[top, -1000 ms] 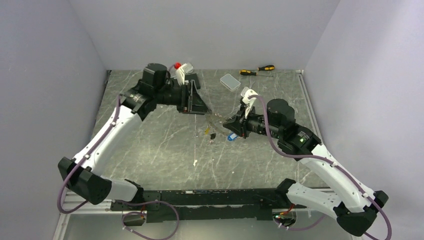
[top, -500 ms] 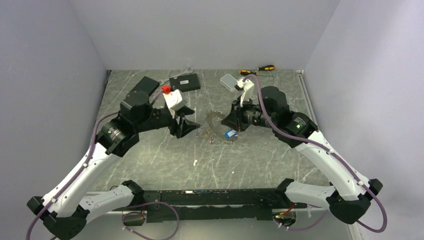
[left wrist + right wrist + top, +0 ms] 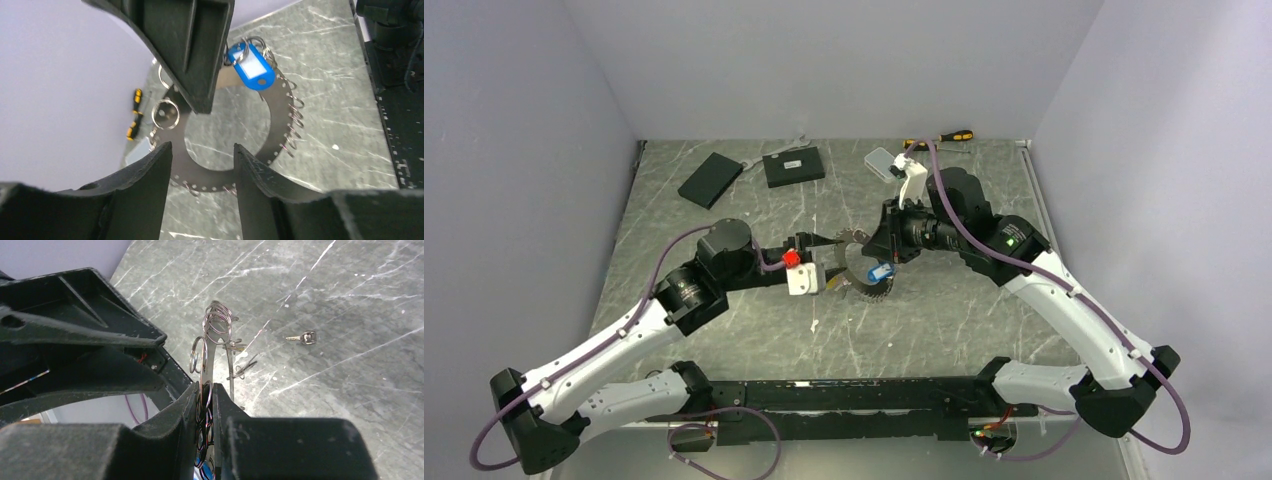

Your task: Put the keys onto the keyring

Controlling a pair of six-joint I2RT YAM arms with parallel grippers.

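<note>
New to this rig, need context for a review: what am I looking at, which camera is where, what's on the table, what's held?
Two robot arms with two-finger grippers, bolted at the near edge of a table. The wide picture looks down from above; the other two come from cameras on each wrist. The right gripper pinches a toothed metal ring carrying small rings and a blue tag. The left gripper stands open close beside it. On the table: a loose key, two black boxes, a clear box, screwdrivers.
</note>
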